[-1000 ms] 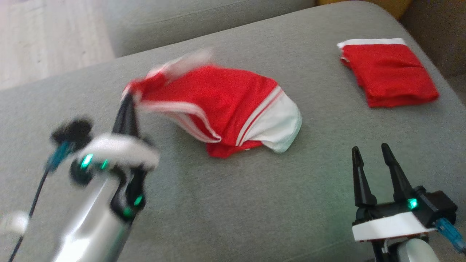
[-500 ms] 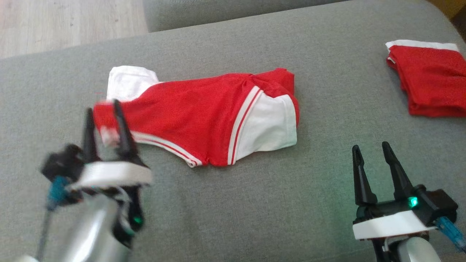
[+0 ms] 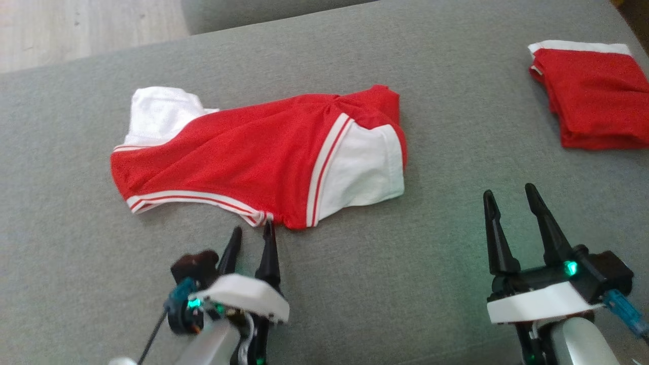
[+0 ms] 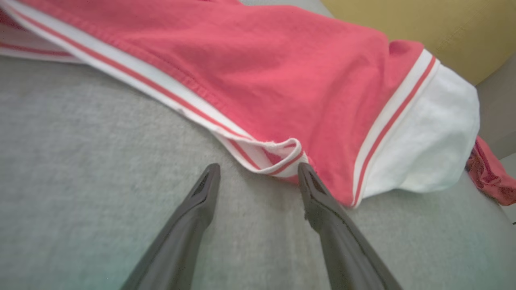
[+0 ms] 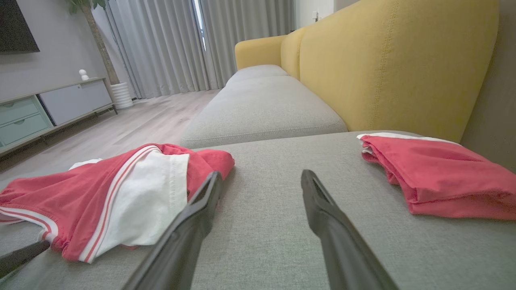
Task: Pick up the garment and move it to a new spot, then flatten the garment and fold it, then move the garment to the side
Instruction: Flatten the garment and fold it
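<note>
The big grey sofa seat (image 3: 355, 294) is under everything. The red and white garment (image 3: 243, 152) lies on it, in the middle and a bit left. A folded red cloth (image 3: 590, 101) sits at the upper right. The left hand (image 3: 252, 229), low and left of middle, has its fingers apart, tips just beside the garment's bottom edge. The right hand (image 3: 508, 191), lower right, is apart too, holding nothing.

No word, label, brand mark or number can be read anywhere; the red-and-white garment (image 3: 243, 157) shows plain stripes only; the folded red garment (image 3: 593, 101) and the grey cushion (image 3: 355, 284) carry no legible print.
</note>
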Available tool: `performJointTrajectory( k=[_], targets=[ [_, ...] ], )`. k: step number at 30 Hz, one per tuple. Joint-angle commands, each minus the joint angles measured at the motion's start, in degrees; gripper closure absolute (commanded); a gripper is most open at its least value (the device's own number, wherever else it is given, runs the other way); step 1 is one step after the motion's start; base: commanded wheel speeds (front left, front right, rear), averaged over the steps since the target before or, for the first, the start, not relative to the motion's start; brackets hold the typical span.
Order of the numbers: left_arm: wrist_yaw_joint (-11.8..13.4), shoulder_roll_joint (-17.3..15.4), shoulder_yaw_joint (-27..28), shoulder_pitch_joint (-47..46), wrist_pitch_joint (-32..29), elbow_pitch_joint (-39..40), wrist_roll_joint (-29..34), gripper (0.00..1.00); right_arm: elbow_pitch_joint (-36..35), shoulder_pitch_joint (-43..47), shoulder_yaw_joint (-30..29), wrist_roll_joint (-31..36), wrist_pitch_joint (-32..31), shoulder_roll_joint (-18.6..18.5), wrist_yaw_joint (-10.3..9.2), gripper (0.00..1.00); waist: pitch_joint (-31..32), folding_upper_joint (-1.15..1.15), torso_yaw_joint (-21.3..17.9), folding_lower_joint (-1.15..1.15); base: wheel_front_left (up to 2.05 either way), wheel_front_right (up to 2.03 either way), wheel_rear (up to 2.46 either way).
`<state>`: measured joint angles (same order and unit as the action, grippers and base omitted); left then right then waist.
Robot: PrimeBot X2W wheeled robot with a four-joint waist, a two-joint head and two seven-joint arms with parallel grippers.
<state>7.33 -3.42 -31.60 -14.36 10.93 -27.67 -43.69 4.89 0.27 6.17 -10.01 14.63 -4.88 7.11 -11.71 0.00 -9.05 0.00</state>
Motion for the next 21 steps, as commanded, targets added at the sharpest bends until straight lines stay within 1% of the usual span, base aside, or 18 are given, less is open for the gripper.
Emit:
performJointTrajectory(
  k=[1,6,8,9,11,14,16,21],
  targets=[
    [-0.49,0.36,1.12,-2.55,0.59,0.81,-0.46,0.0,-1.52,-1.51,1.24,0.06,0.37,-1.24,0.37,0.0,-0.01,0.0,-0.52,0.0,0.0,0.0,0.0],
    [-2.12,0.51,-0.9,-5.8,0.82,-3.87,-3.65,0.0,-1.2,-1.33,1.39,0.01,0.37,-1.56,0.37,0.0,0.25,0.0,-2.28,0.0,0.0,0.0,0.0],
    [-2.43,0.52,-1.93,-6.6,0.75,-5.31,-4.88,0.25,-1.13,-1.27,1.47,0.0,0.37,-1.6,0.37,0.0,0.4,0.0,-2.92,0.0,0.0,0.0,0.0],
    [-2.7,0.52,-2.48,-6.97,0.81,-5.91,-5.29,0.58,-1.13,-1.25,1.4,-0.01,0.37,-1.58,0.37,0.0,0.48,0.0,-3.19,0.0,0.0,0.0,0.0],
    [-3.04,0.53,-3.13,-7.59,1.24,-7.05,-6.06,1.0,-1.09,-1.17,1.42,0.01,0.37,-1.59,0.37,0.0,0.72,0.0,-3.65,0.0,0.0,0.0,0.0],
    [-3.6,0.53,-3.57,-8.52,2.44,-8.7,-5.91,1.0,-0.98,-1.0,1.55,0.04,0.37,-1.51,0.37,0.0,1.43,0.0,-4.36,0.0,0.0,0.0,0.0],
    [-4.43,0.53,-3.67,-8.94,3.17,-8.68,-5.93,1.0,-0.89,-0.79,1.57,0.07,0.37,-1.43,0.37,0.0,2.14,0.0,-4.83,0.0,0.0,0.0,0.0],
    [-6.79,0.54,-4.59,-11.1,3.89,-4.43,-6.01,1.0,-0.36,-0.38,2.32,0.1,0.37,-1.31,0.37,0.0,4.3,0.0,-6.44,0.0,0.0,0.0,0.0]
  ],
)
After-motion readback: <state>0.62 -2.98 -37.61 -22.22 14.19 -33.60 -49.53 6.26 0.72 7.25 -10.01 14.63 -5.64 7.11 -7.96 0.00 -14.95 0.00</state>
